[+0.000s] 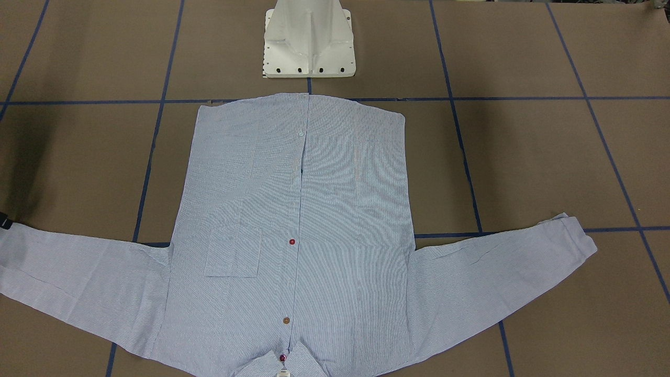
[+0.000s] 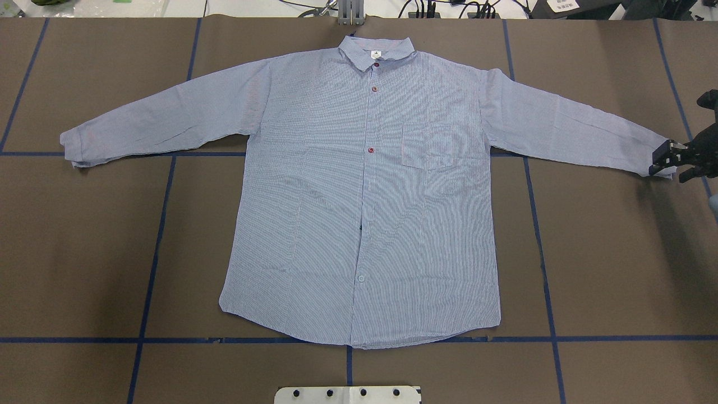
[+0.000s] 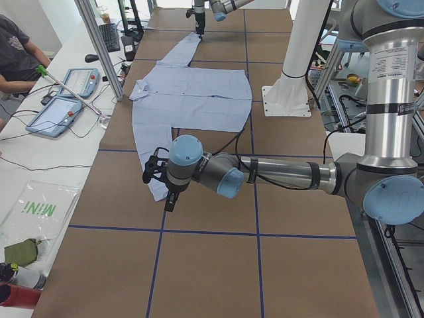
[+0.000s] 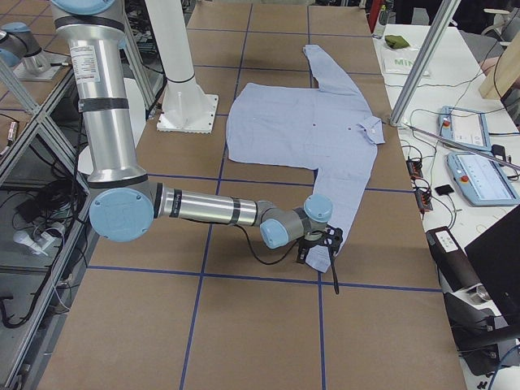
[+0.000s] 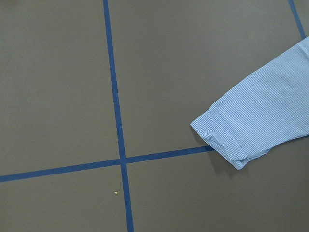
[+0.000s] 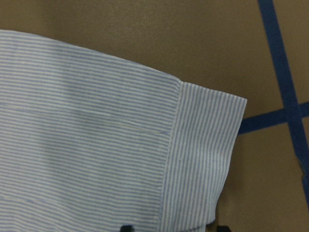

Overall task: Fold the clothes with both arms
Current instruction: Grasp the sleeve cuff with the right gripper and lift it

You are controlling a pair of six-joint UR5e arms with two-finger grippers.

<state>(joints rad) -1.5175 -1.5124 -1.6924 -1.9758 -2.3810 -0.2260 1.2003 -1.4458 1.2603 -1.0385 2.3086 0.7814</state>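
Note:
The light blue striped shirt (image 2: 364,191) lies flat and face up on the brown table, buttoned, with both sleeves spread out; the collar (image 2: 377,50) points away from the robot. My right gripper (image 2: 666,160) is low at the right sleeve's cuff (image 6: 203,159). Its fingertips (image 6: 126,227) stand apart at the cuff's edge, so it is partly open. My left gripper (image 3: 159,177) hangs above the table near the left sleeve's cuff (image 5: 227,133). It shows only in the exterior left view, and it is open.
The white pedestal base (image 1: 309,47) stands at the robot's side of the table, just past the shirt's hem. Blue tape lines (image 2: 151,247) grid the table. Tablets (image 3: 63,112) and a seated person (image 3: 16,53) are on the far side.

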